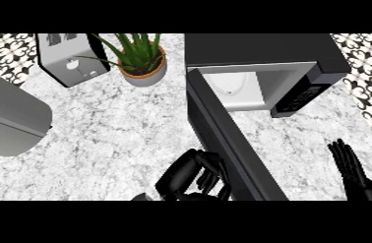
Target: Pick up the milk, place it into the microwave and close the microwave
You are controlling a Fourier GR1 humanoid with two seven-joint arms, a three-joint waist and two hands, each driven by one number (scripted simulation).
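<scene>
The black microwave [265, 50] stands at the back right. Its door [229, 138] is swung wide open, running from the cavity's left edge down toward me. The white cavity [240, 87] shows a pale round turntable, and I cannot make out a milk carton in it or on the counter. My left hand [190, 178] is low in the middle, at the outer left face of the door near its free end. Its fingers [210, 164] are loosely bent against the door and hold nothing. My right hand [352, 170] rests open at the lower right edge, fingers up.
A potted aloe plant [141, 60] stands left of the microwave at the back. A steel toaster [71, 57] sits at the back left. A large grey rounded object [18, 119] fills the left edge. Marble counter [123, 124] lies between them.
</scene>
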